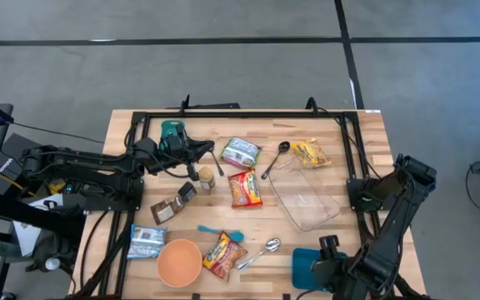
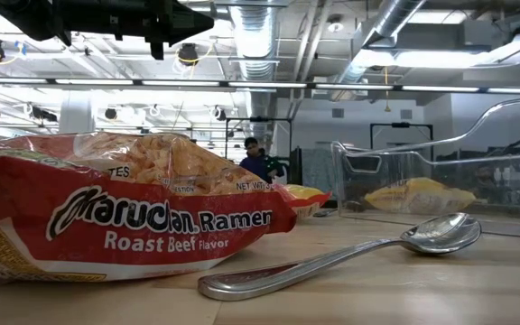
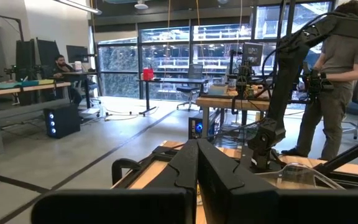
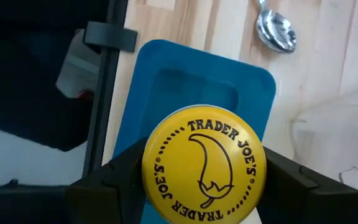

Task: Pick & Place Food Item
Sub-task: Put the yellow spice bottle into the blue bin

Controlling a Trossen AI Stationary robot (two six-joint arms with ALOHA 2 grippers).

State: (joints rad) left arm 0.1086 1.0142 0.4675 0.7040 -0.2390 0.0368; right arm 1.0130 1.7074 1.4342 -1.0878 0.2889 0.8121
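I see the wooden surface (image 1: pixel 365 167), then the blue lid (image 4: pixel 166 99) at its near edge. Above that lid my right gripper (image 4: pixel 204 180) has its jaws clamped on a yellow Trader Joe's tin (image 4: pixel 204 165). My left gripper (image 3: pixel 197 168) hangs with jaws shut, empty.

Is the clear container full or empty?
Empty. The clear container shows only bare wood through its bottom in the high view; the yellow bag lies outside it.
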